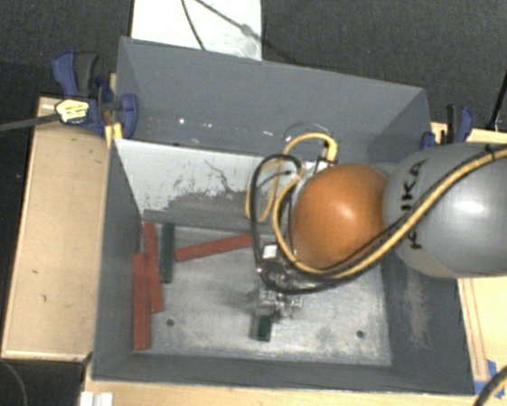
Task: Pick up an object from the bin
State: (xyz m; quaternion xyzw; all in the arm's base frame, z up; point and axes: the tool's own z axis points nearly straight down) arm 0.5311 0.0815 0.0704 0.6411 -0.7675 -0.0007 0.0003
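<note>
1. Camera view, looking down: you see the grey bin (116, 273) with the arm (471, 213) coming in from the right. Its orange cover (338, 216) sits above the middle of the bin floor.
2. Yellow and black cables (267, 199) loop round the left side of that cover and run down toward the wrist.
3. The gripper (275, 298) hangs below the cover, low over the floor, a little toward the front of the bin's centre.
4. Whether the gripper is apart or together, you cannot tell; the cover and cables hide too much of it.
5. A small dark block (263, 328) lies on the floor just in front of the gripper's tip. It is the thing nearest the gripper. You cannot tell whether the two touch, and nothing can be seen clamped in the gripper.
6. A slanted red stick (214, 249) lies to the left of the gripper, near the back wall, with its right end close to the cables.
7. A dark green stick (167, 253) lies further left, running front to back.
8. Two long red strips (144, 303) lie along the foot of the left wall, overlapping each other, well apart from the gripper.
</note>
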